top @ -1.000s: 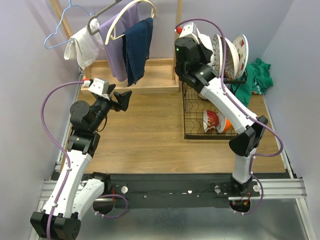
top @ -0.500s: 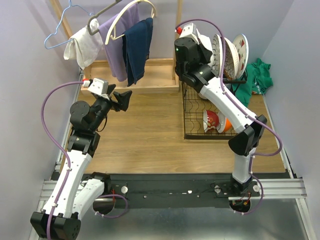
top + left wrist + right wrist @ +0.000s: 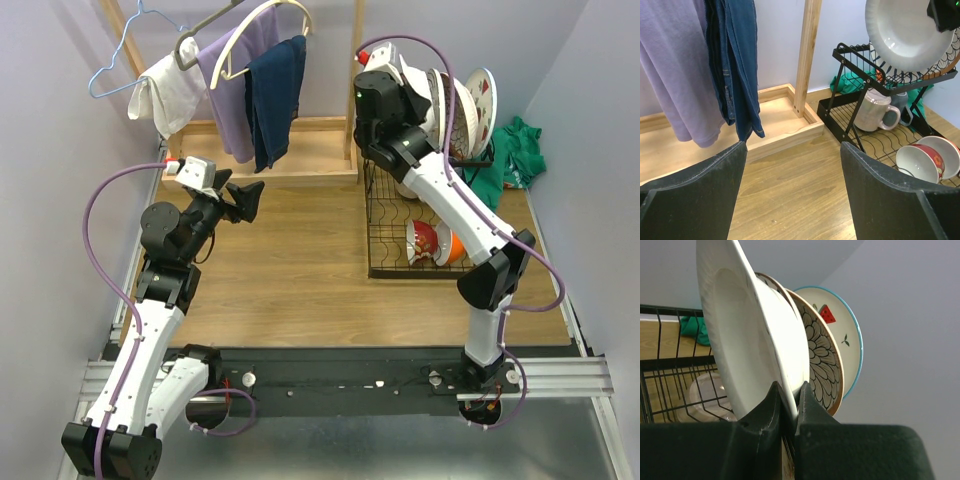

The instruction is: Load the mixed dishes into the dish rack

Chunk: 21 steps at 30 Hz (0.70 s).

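Note:
My right gripper (image 3: 792,390) is shut on the rim of a white plate (image 3: 740,330), which stands on edge above the top tier of the black wire dish rack (image 3: 392,245). Close behind it stand a petal-patterned plate (image 3: 822,357) and a fruit-motif plate (image 3: 844,332). From the left wrist view the same white plate (image 3: 907,30) faces me over the rack (image 3: 841,50). A pale mug (image 3: 877,110) and two bowls (image 3: 917,164) rest on the lower tier. My left gripper (image 3: 792,147) hangs open over bare wood, left of the rack, also visible from above (image 3: 243,196).
A wooden clothes stand (image 3: 300,135) with hanging purple and navy garments (image 3: 262,85) fills the back left. A green cloth (image 3: 517,150) lies behind the rack at the right wall. Walls close in on both sides.
My right wrist has shifted slightly right and back with the white plate, nearer the other standing plates. The left arm has stayed still.

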### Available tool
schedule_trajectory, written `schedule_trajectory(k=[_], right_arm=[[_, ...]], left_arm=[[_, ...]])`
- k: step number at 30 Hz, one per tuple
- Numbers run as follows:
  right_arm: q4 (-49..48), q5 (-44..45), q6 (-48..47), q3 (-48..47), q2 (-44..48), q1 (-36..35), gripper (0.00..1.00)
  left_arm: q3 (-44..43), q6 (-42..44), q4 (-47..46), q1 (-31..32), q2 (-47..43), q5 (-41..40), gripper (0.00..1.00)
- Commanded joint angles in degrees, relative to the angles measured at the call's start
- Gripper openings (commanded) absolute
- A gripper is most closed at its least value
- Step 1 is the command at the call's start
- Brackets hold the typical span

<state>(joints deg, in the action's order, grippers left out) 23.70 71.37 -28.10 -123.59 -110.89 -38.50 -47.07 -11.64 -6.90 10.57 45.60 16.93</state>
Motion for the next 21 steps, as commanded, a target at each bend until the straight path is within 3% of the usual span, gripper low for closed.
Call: schedule_trajectory(k=[1, 8, 16, 21], right_arm=[[-2.4, 2.5, 1.3, 2.3, 2.7, 0.4, 0.01], [2.0, 2.4, 5.9, 2.8, 1.4, 2.4, 0.01], [3.5, 2.5, 6.3, -4.7, -1.1, 3.3, 0.01], [3.6, 2.4, 7.1, -2.3, -1.2, 3.3, 0.01]], left_arm=[[0.5, -0.4, -2.0, -0.3, 0.0, 0.6, 0.85], [0.8, -0.1, -1.5, -0.3, -0.2, 0.6, 0.85], [0.9, 0.0, -1.7, -0.4, 0.2, 0.6, 0.85], [1.1, -0.4, -2.7, -0.3, 1.1, 0.9, 0.87]])
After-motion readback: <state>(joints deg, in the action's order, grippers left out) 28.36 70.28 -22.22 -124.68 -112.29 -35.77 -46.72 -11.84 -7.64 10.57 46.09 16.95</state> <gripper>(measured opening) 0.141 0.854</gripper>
